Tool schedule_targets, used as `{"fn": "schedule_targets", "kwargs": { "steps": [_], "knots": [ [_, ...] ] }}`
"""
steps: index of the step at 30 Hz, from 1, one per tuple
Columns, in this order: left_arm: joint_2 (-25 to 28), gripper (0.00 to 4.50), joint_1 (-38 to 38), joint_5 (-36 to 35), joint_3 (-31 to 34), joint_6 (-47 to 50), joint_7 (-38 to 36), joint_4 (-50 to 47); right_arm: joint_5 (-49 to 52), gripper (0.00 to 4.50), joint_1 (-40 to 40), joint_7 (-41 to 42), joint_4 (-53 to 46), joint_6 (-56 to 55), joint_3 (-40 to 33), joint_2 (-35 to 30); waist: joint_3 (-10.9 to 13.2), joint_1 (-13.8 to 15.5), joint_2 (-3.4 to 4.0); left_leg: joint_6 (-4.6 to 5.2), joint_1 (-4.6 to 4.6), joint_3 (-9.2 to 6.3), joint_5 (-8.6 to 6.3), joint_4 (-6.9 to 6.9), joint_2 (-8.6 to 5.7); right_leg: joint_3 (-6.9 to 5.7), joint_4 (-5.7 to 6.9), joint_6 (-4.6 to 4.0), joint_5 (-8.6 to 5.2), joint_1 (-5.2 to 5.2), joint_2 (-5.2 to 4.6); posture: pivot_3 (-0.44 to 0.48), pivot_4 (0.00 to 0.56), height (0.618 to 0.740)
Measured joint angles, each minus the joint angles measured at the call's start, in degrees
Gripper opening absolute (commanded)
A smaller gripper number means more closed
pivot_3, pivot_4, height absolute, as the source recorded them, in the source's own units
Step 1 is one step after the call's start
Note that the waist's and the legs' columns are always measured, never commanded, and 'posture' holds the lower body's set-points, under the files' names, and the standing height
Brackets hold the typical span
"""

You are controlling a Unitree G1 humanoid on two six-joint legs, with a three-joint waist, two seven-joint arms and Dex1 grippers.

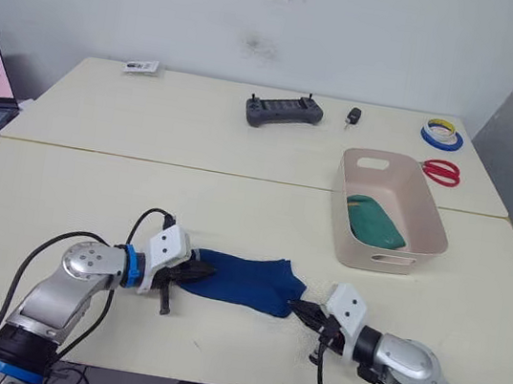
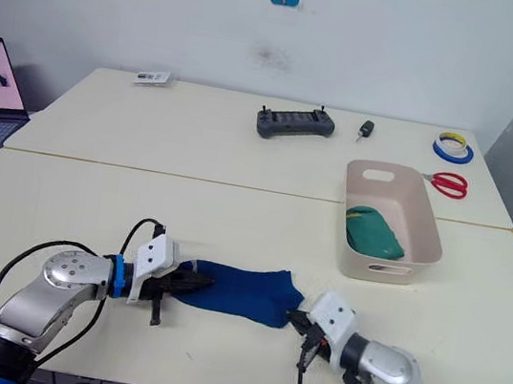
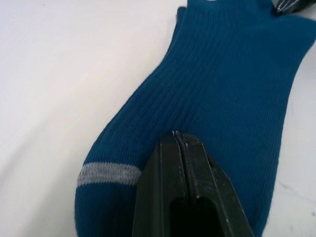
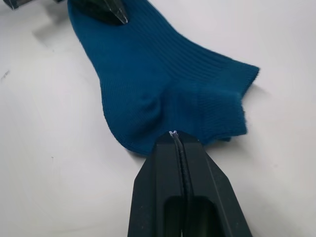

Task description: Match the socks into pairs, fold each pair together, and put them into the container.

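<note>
The blue pair (image 1: pixel 248 282) lies flat on the near part of the bench (image 1: pixel 235 208), its long axis running left to right, toe end with a grey stripe to the left and cuffs to the right. The left gripper (image 1: pixel 188 275) is clenched at the toe end, its fingers pressed together over the fabric. The right gripper (image 1: pixel 304 312) is clenched too, its tip at the heel-and-cuff end; whether it has cloth pinched I cannot tell. So each arm sits at one end, and a fold would bring one end across the other along that axis. The container (image 1: pixel 427 213) stands farther back and to the right, nearer the right arm, with a green pair (image 1: pixel 375 222) already inside.
</note>
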Motion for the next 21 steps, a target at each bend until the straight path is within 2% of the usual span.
{"fn": "schedule_targets", "kwargs": {
  "steps": [4,9,14,21],
  "knots": [
    [0.03,0.00,-0.43,-2.17,0.80,2.77,-0.55,-2.34,4.25,0.92,2.91,-2.82,-4.72,3.51,-4.55,2.54,0.03,0.01,-0.05,0.00,-0.14,-0.05,0.00,0.00,0.01,-0.03,-0.01,0.00,0.00,-0.10,0.01,0.000,0.150,0.740],
    [2.12,0.00,-2.88,0.31,0.05,2.68,-1.44,-1.37,8.65,2.70,5.45,-7.27,-7.32,11.32,-8.74,4.39,0.03,-0.06,-0.03,0.00,-0.09,-0.01,0.00,-0.02,0.00,0.00,0.00,0.00,0.00,-0.11,0.02,0.000,0.150,0.740],
    [2.14,0.00,-3.76,2.85,-2.08,2.18,-1.51,0.62,11.52,4.47,3.79,-12.70,-8.41,20.86,-8.94,7.77,0.03,-0.13,0.00,0.00,-0.08,-0.01,0.00,-0.03,0.02,0.05,0.02,0.00,0.00,-0.13,0.07,0.000,0.150,0.740],
    [2.13,0.00,-4.52,3.54,-2.95,0.77,-1.69,1.62,17.76,4.49,-0.30,-17.81,-10.02,33.61,-10.72,11.28,0.00,-0.10,0.03,0.00,-0.06,-0.01,0.00,-0.03,0.01,0.03,0.01,0.00,0.00,-0.09,0.05,0.000,0.150,0.740]
  ]
}}
